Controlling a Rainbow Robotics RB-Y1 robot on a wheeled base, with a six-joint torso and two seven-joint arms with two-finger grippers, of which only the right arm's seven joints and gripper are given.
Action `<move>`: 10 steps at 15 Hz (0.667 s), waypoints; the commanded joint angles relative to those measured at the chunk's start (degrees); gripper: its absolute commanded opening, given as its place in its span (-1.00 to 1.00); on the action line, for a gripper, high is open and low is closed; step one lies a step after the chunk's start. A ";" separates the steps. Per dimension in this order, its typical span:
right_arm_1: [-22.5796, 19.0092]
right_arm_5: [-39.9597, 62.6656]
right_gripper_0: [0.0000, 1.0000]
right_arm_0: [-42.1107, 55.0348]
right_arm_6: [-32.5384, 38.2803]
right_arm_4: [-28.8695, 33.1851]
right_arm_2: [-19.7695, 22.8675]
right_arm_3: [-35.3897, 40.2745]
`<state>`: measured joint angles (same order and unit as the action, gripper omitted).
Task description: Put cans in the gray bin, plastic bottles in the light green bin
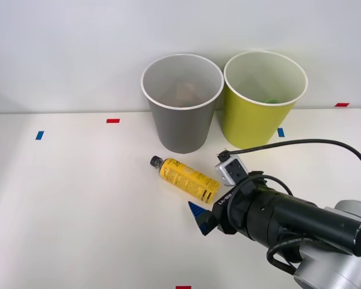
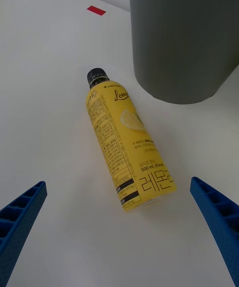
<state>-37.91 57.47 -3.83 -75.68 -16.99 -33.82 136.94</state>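
Observation:
A yellow plastic bottle (image 1: 184,177) with a black cap lies on its side on the white table, cap toward the back left; the right wrist view shows it close up (image 2: 127,147). Behind it stands the gray bin (image 1: 182,105), whose wall rises in the wrist view (image 2: 184,33), and the light green bin (image 1: 262,99) stands to its right. My right gripper (image 1: 200,218) is open just in front of the bottle's base, with its blue fingers (image 2: 219,222) spread to either side of the bottle's bottom end and not touching it. No cans show on the table.
The white table (image 1: 78,205) stretches wide to the left. Small red and blue tape marks (image 1: 112,120) dot its surface. A black cable (image 1: 313,142) loops over my right arm. Something brownish lies inside the gray bin and something green inside the light green bin.

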 commanded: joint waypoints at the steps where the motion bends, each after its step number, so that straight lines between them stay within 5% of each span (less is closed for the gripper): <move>1: 0.73 6.25 1.00 -5.93 -0.52 -5.25 -0.89 -0.88; 10: 10.31 6.25 1.00 -19.38 -12.65 -10.17 -2.03 -20.83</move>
<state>-29.06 63.76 -21.73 -87.91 -26.56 -35.86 118.55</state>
